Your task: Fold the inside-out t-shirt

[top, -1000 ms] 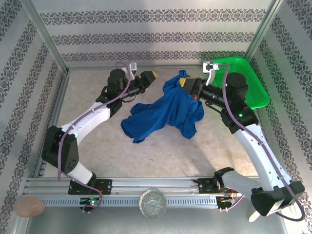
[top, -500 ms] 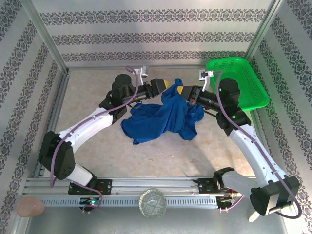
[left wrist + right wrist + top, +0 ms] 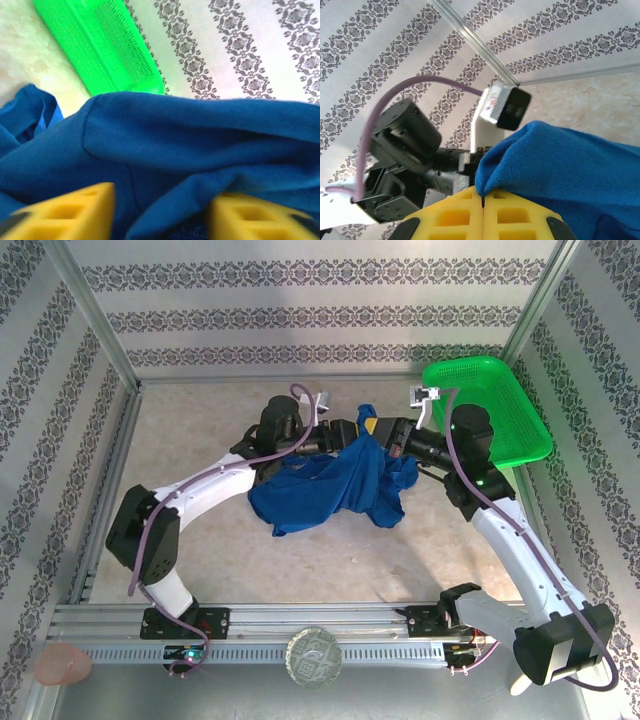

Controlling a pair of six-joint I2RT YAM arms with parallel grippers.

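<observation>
Our right hand (image 3: 482, 196) is shut tight on a raised edge of the inside-out t-shirt (image 3: 320, 490); our left hand (image 3: 160, 202), just beside it, is partly open with a blue fold between its fingers (image 3: 75, 210). If the left hand shuts on too little cloth, we think the fold could slip out and the shirt sag. The shirt hangs down from the right hand; the rest lies bunched on the counter (image 3: 350, 560), nearer our bases.

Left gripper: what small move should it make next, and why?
The left gripper should probably close on the shirt: cloth lies between its parted fingers, while the right gripper pinches a raised fold nearby.
</observation>
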